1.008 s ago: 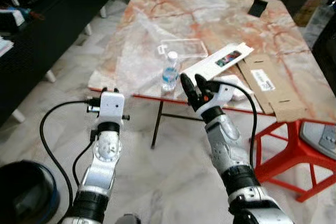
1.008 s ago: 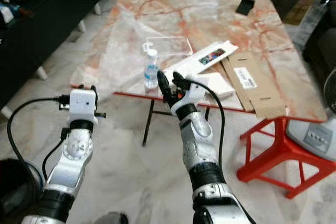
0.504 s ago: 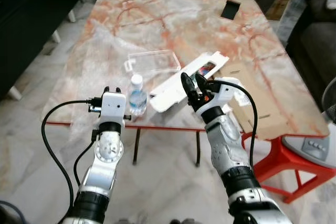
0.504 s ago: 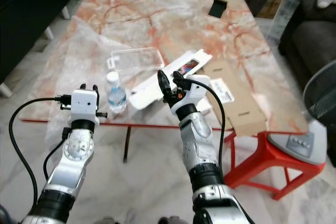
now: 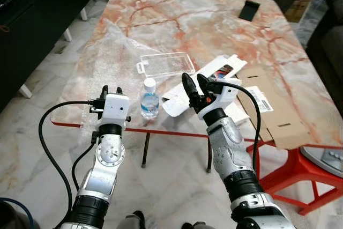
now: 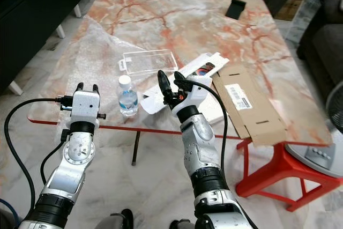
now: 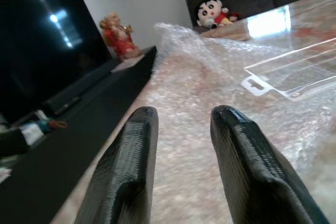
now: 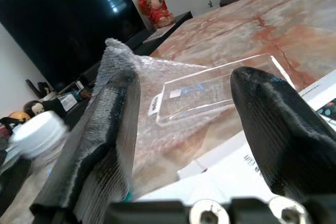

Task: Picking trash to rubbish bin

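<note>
On the marble table (image 5: 177, 14) near its front edge stands a small clear water bottle (image 5: 149, 99) with a white cap. Behind it lies a clear plastic blister pack (image 5: 164, 64), and to the right a white flat box (image 5: 206, 81) and a flattened cardboard sheet (image 5: 270, 108). Bubble wrap (image 5: 107, 60) covers the table's left part. My left gripper (image 5: 111, 90) is open at the table edge, left of the bottle. My right gripper (image 5: 194, 84) is open, raised over the white box, right of the bottle. Its wrist view shows the blister pack (image 8: 210, 90) between the fingers (image 8: 105, 129).
A black phone (image 5: 248, 9) lies at the table's far right. A red stool (image 5: 289, 164) and a grey fan base (image 5: 327, 154) stand at the right by the table. A dark TV cabinet (image 5: 32, 30) runs along the left. A sofa lies beyond the table.
The whole view has shifted as the camera moved; the table's front edge now lies under both grippers. Both arms keep the same raised pose with open fingers.
</note>
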Robot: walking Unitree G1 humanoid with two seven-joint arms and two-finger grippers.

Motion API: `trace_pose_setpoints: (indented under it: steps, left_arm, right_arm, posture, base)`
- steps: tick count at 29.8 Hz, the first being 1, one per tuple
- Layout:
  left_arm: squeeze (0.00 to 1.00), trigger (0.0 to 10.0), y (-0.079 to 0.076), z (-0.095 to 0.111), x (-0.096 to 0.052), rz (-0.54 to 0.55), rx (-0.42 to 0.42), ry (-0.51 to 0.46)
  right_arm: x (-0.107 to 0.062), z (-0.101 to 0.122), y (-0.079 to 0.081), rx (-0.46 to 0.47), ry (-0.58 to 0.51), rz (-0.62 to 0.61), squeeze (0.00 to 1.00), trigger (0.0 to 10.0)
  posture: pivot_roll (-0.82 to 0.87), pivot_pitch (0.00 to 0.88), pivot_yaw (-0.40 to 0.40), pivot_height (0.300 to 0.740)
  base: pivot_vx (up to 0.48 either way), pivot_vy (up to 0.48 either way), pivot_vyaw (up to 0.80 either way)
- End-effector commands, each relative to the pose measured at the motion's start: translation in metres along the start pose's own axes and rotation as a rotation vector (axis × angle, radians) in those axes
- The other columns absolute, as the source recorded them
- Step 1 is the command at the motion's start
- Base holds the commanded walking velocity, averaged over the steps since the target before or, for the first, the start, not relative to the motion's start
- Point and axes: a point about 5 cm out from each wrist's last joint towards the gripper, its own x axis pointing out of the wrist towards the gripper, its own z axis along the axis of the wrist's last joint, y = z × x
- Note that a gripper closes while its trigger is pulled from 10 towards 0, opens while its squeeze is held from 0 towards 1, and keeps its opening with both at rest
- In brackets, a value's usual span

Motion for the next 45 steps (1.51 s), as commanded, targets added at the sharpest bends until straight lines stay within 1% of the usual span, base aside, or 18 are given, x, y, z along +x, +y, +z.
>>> trace_pose_setpoints:
  steps: [1,5,9,13,16,18,19,21,24,25,28,29,31,35,37,41,45]
  left_arm:
    - [1.0,10.0,0.001,-0.004,0.0,0.001,0.012,0.02]
    - [1.0,10.0,0.005,-0.007,0.001,0.001,0.026,0.031]
    - [1.0,10.0,0.011,-0.014,0.007,-0.039,0.053,0.063]
    - [1.0,10.0,0.018,-0.016,0.011,-0.043,0.069,0.072]
    - [1.0,10.0,0.02,-0.016,0.013,-0.035,0.057,0.081]
    - [1.0,10.0,0.021,-0.013,0.015,-0.02,0.009,0.084]
    - [1.0,10.0,0.021,-0.013,0.015,-0.02,0.009,0.084]
    - [1.0,10.0,0.019,-0.012,0.015,-0.022,0.001,0.081]
    - [1.0,10.0,0.013,-0.007,0.016,-0.037,-0.022,0.066]
    - [0.0,10.0,0.012,-0.006,0.016,-0.042,-0.015,0.062]
    - [0.0,10.0,0.009,-0.006,0.016,-0.059,-0.048,0.068]
    - [0.0,10.0,0.01,-0.005,0.016,-0.049,-0.04,0.061]
    - [0.0,10.0,0.013,-0.003,0.018,-0.027,-0.069,0.072]
    - [0.0,10.0,0.012,0.002,0.02,-0.054,-0.065,0.05]
    - [0.0,10.0,0.012,0.004,0.021,-0.057,-0.087,0.051]
    - [0.0,10.0,0.015,0.008,0.023,-0.045,-0.06,0.025]
    - [0.0,10.0,0.016,0.01,0.024,-0.054,-0.062,0.017]
  right_arm:
    - [0.001,0.001,0.003,0.01,-0.003,0.005,0.0,10.0]
    - [0.0,-0.001,0.004,0.011,0.004,0.007,0.0,10.0]
    - [-0.001,-0.003,0.004,0.01,0.014,0.012,0.0,10.0]
    - [-0.001,-0.003,0.005,0.011,0.017,0.014,0.0,10.0]
    - [-0.001,-0.004,0.005,0.012,0.02,0.014,0.0,10.0]
    - [-0.001,-0.004,0.005,0.014,0.021,0.015,0.0,10.0]
    - [-0.001,-0.004,0.005,0.014,0.021,0.015,0.0,10.0]
    - [-0.001,-0.004,0.005,0.015,0.021,0.016,0.0,10.0]
    - [-0.002,-0.004,0.005,0.015,0.022,0.015,0.0,10.0]
    - [-0.002,-0.004,0.005,0.014,0.023,0.015,0.0,10.0]
    - [-0.001,-0.003,0.005,0.015,0.022,0.014,0.0,10.0]
    - [-0.001,-0.003,0.005,0.014,0.022,0.013,0.0,10.0]
    - [-0.002,-0.003,0.005,0.014,0.022,0.013,0.0,10.0]
    - [-0.002,-0.003,0.005,0.018,0.022,0.014,0.0,10.0]
    - [-0.001,-0.003,0.006,0.021,0.018,0.016,0.0,10.0]
    - [-0.001,-0.002,0.007,0.014,0.014,0.017,0.0,10.0]
    - [0.0,-0.001,0.007,0.021,0.014,0.023,0.0,10.0]
  posture:
    - [0.06,0.187,-0.082,0.74]
    - [0.06,0.189,-0.088,0.74]
    - [0.05,0.194,-0.093,0.74]
    - [0.05,0.197,-0.095,0.74]
    - [0.06,0.198,-0.095,0.74]
    - [0.05,0.198,-0.097,0.74]
    - [0.05,0.198,-0.097,0.74]
    - [0.05,0.2,-0.097,0.74]
    - [0.05,0.2,-0.098,0.74]
    - [0.05,0.201,-0.098,0.74]
    - [0.05,0.201,-0.099,0.74]
    - [0.05,0.201,-0.099,0.74]
    - [0.05,0.201,-0.099,0.74]
    - [0.05,0.201,-0.098,0.74]
    - [0.05,0.199,-0.095,0.74]
    - [0.05,0.198,-0.097,0.74]
    - [0.05,0.198,-0.097,0.74]
  base:
    - [0.0,0.0,0.0]
    - [0.0,0.0,0.0]
    - [0.0,0.0,0.0]
    - [0.0,0.0,0.0]
    - [0.0,0.0,0.0]
    - [0.0,0.0,0.0]
    - [0.0,0.0,0.0]
    - [0.0,0.0,0.0]
    - [0.0,0.0,0.0]
    - [0.0,0.0,0.0]
    - [0.0,0.0,0.0]
    - [0.0,0.0,0.0]
    - [0.0,0.0,0.0]
    - [0.0,0.0,0.0]
    - [0.0,0.0,0.0]
    - [0.205,0.0,0.0]
    - [0.428,0.0,0.0]
